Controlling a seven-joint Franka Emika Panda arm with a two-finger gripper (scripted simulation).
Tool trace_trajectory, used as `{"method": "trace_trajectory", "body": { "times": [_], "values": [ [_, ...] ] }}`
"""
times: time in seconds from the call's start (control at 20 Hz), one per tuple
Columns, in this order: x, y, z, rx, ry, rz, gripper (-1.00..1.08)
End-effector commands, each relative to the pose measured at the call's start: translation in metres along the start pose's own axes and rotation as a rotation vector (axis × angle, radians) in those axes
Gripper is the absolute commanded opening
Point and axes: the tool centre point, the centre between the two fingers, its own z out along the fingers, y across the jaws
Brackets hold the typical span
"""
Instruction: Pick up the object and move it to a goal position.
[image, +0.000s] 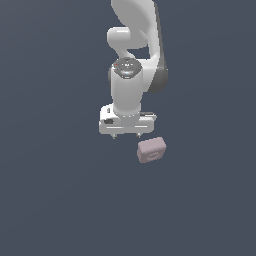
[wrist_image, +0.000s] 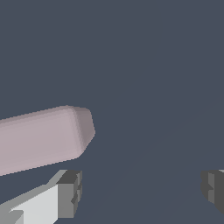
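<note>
The object (image: 151, 149) is a small pale pinkish-mauve block with rounded edges and a faint dent on its near face. It lies on the dark floor, just to the exterior view's right of and below my gripper (image: 126, 136). The gripper is open and empty, with its fingertips apart from the block. In the wrist view the block (wrist_image: 41, 140) sits off to one side, outside the gap between the two fingers (wrist_image: 69, 194). My gripper (wrist_image: 142, 190) holds nothing there.
The white arm (image: 132, 60) rises behind the gripper in the exterior view. The plain dark blue-grey floor (image: 60, 200) lies all around. No goal marker shows.
</note>
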Motion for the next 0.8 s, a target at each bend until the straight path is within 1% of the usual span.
{"method": "trace_trajectory", "body": {
  "times": [0.0,0.15,0.45,0.75],
  "values": [
    [0.000,0.000,0.000,0.000,0.000,0.000,1.00],
    [-0.001,-0.005,0.003,0.006,-0.006,0.002,1.00],
    [-0.008,-0.026,0.014,0.033,-0.037,0.003,1.00],
    [-0.007,-0.026,0.014,0.032,-0.036,0.009,1.00]
  ]
}}
